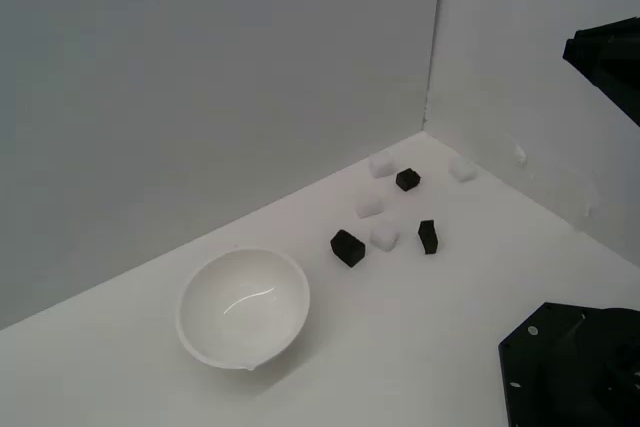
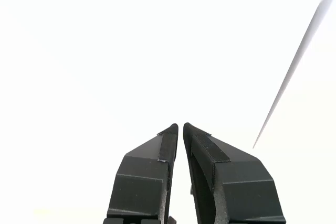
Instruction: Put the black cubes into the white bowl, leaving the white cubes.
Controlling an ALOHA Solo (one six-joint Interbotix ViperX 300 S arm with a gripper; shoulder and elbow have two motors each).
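The white bowl (image 1: 243,308), round, deep and glossy, sits on the white table (image 1: 420,347) well away from the arm, nearest the exterior view's left. It holds nothing.

Black arm parts are cut off by the frame: one angular piece (image 1: 610,62) at the upper edge on the exterior view's right, a larger block (image 1: 570,367) at the lower corner. The gripper (image 2: 180,125) shows most clearly in the wrist view, its two matte black fingers (image 2: 147,171) tapering to tips that almost touch, with nothing between them, facing a blank overexposed white wall.

Three black cubes (image 1: 347,247) (image 1: 428,236) (image 1: 407,180), small and matte, lie between bowl and arm, none touching the gripper.

Four white cubes (image 1: 384,238) (image 1: 369,207) (image 1: 380,164) (image 1: 461,169) lie scattered among them, faint against the table, their edges hard to make out.
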